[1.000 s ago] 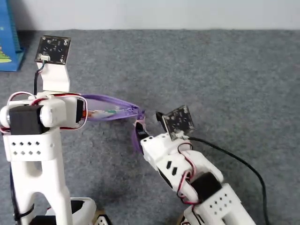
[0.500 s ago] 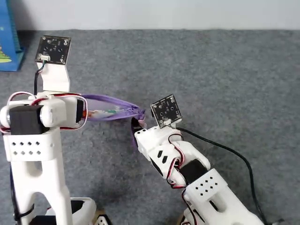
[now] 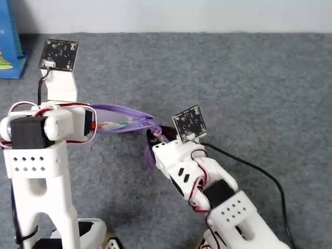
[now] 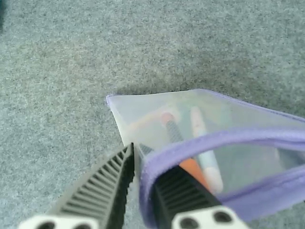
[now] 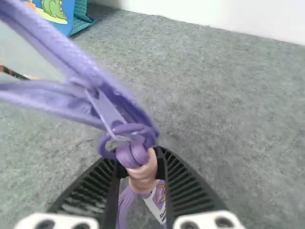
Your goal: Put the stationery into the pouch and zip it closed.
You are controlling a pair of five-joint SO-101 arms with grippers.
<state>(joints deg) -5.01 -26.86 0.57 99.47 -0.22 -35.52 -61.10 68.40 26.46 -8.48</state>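
Gripping: right pincer point(image 5: 138, 164) clamps zipper pull point(image 5: 126, 145); left pincer point(image 4: 138, 153) pinches pouch point(image 4: 143, 114) rim. Risk: pull slipping free under tension.

Pouch point(image 3: 122, 123) blocks mid; box point(image 3: 8, 49) at edge.

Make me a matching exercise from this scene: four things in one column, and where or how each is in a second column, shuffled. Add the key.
Things
1. left hand
2. right hand
3. pens
4. blue box

Places and states
A. inside the pouch
B. at the far left corner of the table
C. shut on the zipper pull
D. shut on the pouch's rim

Pairs: 1-D, 2-C, 3-A, 4-B
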